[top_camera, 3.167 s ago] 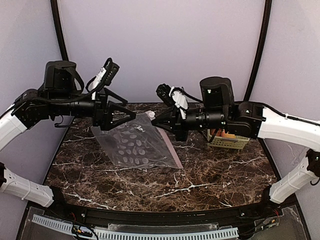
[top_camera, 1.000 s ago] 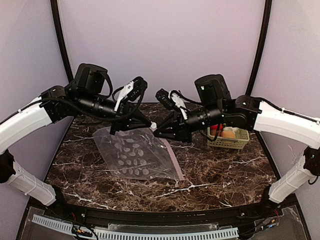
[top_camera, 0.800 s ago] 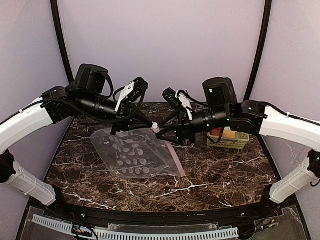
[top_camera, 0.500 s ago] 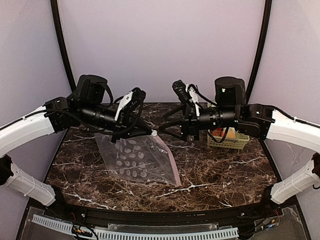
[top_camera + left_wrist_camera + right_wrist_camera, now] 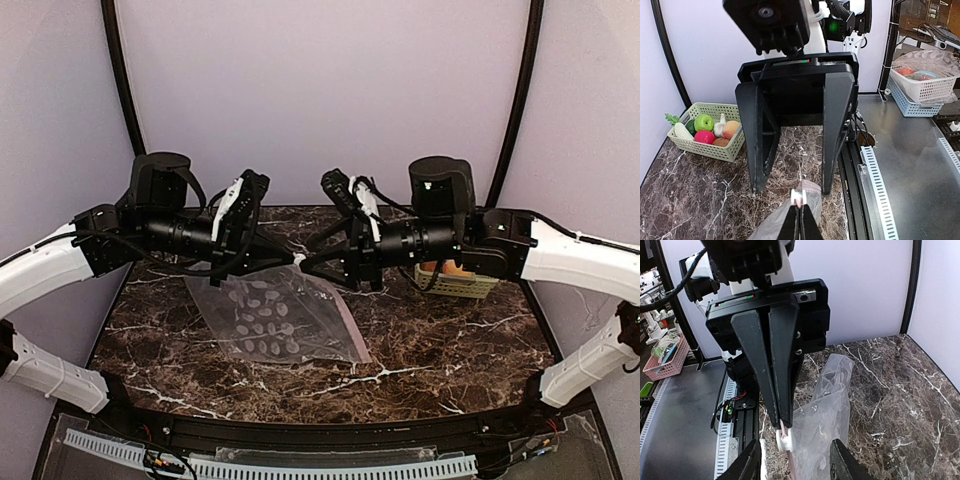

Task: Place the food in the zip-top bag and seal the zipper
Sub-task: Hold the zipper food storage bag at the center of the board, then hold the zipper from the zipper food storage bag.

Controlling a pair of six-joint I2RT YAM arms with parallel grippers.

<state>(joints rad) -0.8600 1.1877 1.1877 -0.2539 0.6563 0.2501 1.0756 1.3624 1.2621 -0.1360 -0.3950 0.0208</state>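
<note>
Left wrist view: my left fingers [image 5: 799,222] are clenched on the zipper [image 5: 798,196] end of the zip-top bag [image 5: 815,192], right fingers [image 5: 836,125] spread wide facing them.

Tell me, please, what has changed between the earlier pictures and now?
The left hand swung in and closed on the zipper end of the zip-top bag; the right hand let go and opened. The basket of food stayed put.
</note>
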